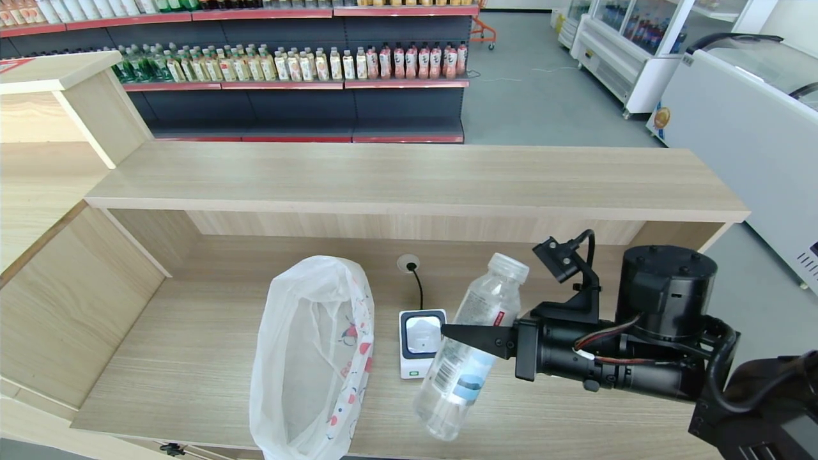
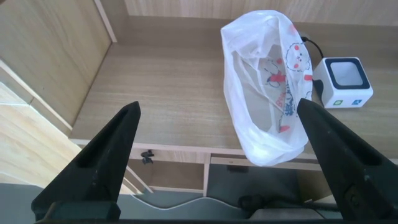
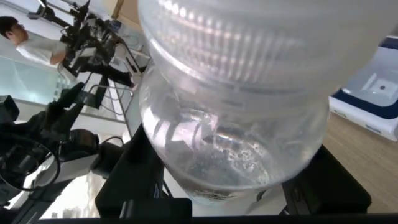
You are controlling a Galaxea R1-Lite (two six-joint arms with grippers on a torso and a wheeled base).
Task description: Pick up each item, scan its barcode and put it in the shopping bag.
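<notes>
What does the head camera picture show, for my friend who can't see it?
The right tool holds a clear water bottle, tilted, close to the small white scanner on a wooden counter. A white shopping bag stands open on the scanner's left, with drink shelves behind.

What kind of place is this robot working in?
Probably a supermarket checkout: shelves of bottled drinks behind, glass-topped freezers on the right, and a barcode scanner beside a shopping bag on the wooden counter.

I see the clear water bottle (image 1: 455,383) tilted, cap up, gripped mid-body in my right pincer (image 1: 463,337) just right of the white scanner (image 1: 420,342). The white, red-printed shopping bag (image 1: 307,358) stands open on the table (image 1: 192,358), left of the scanner.
</notes>
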